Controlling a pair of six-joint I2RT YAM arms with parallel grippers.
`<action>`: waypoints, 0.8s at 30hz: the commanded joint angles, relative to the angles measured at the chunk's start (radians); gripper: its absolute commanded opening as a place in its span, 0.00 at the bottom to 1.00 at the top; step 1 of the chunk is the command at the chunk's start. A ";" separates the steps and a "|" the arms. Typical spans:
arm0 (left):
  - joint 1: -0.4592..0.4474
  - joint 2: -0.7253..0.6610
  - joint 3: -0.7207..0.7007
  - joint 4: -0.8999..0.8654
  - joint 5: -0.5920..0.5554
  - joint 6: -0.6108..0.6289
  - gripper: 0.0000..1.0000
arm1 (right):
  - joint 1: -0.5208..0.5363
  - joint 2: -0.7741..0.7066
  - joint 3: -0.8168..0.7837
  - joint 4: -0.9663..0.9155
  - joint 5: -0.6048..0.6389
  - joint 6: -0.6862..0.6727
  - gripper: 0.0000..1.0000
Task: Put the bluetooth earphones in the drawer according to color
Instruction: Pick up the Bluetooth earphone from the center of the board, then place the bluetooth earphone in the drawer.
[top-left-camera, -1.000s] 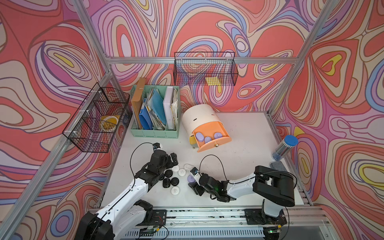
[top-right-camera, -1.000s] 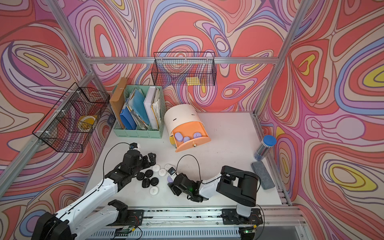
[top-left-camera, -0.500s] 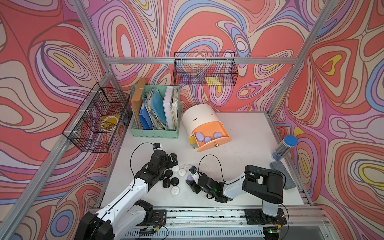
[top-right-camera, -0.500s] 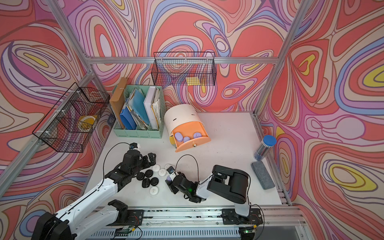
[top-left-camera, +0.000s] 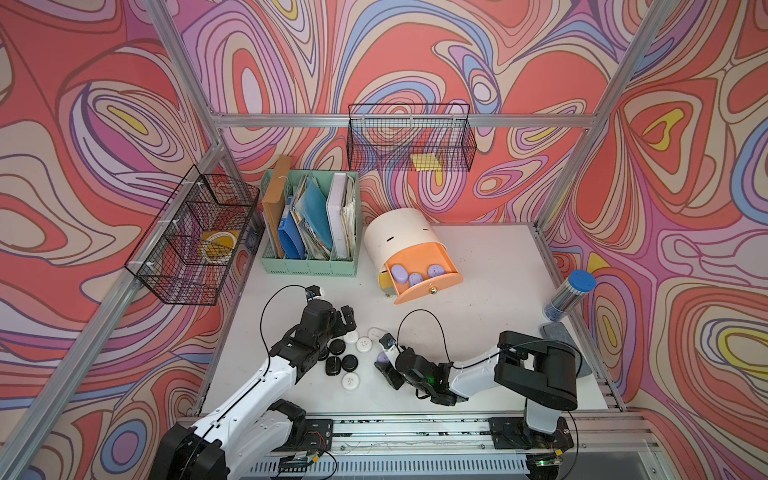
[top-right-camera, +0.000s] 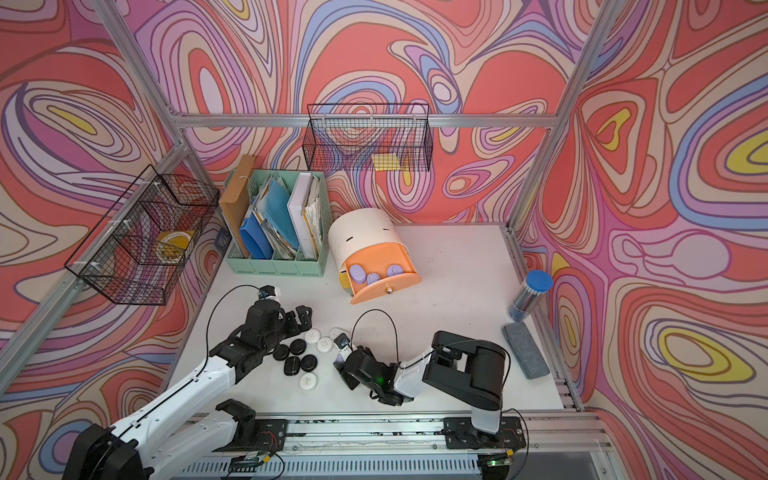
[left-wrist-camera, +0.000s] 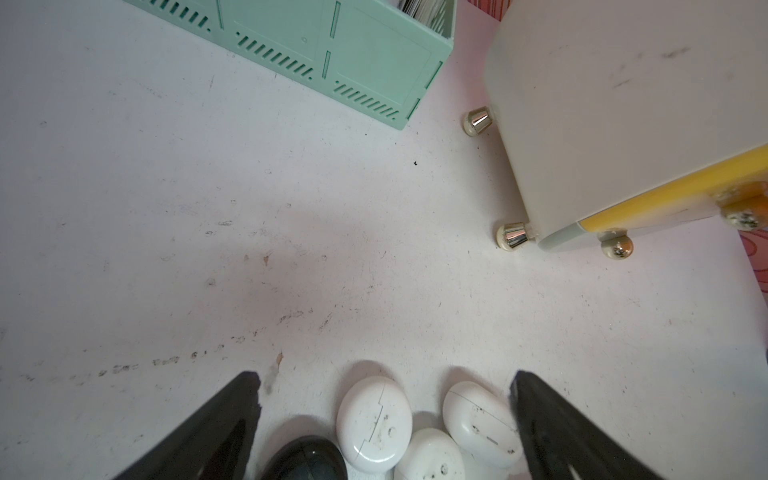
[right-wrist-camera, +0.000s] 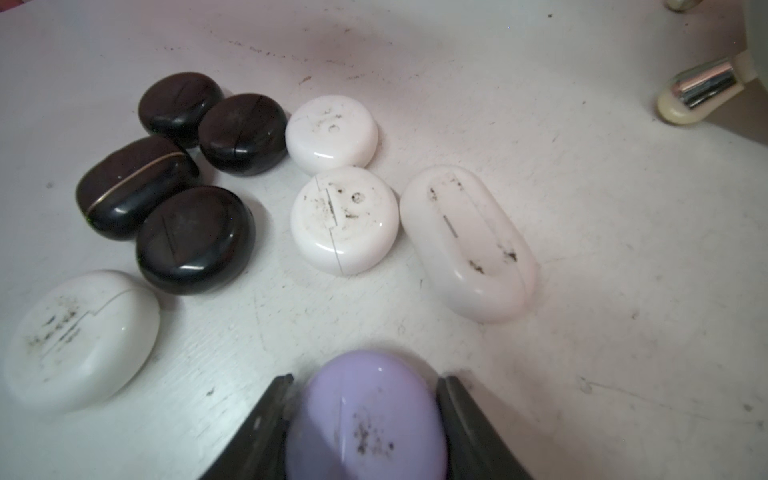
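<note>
The lilac earphone case (right-wrist-camera: 365, 419), near the white cases (right-wrist-camera: 344, 220) on the bench (right-wrist-camera: 623, 249), sat pinched at its flanks by the right hand (right-wrist-camera: 364, 380). The left hand (left-wrist-camera: 386, 376) gaped empty. The case looked light, rigid and slippery, so it was best gripped across its widest middle.

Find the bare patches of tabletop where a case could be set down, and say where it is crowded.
Widest bare patch: the table between the drawer chest and the blue-capped tube. Another lies between the file holder and the left gripper. Crowded: the black and white cases between it and the right gripper.
</note>
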 joint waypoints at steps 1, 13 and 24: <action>0.007 -0.014 -0.014 0.009 0.000 0.002 0.99 | 0.010 -0.062 0.016 -0.133 0.002 0.017 0.27; 0.006 -0.040 -0.018 0.003 -0.004 0.000 0.99 | 0.008 -0.260 0.260 -0.418 0.075 -0.046 0.25; 0.007 -0.058 -0.020 -0.004 -0.001 0.000 0.99 | -0.062 -0.267 0.581 -0.668 0.151 -0.162 0.26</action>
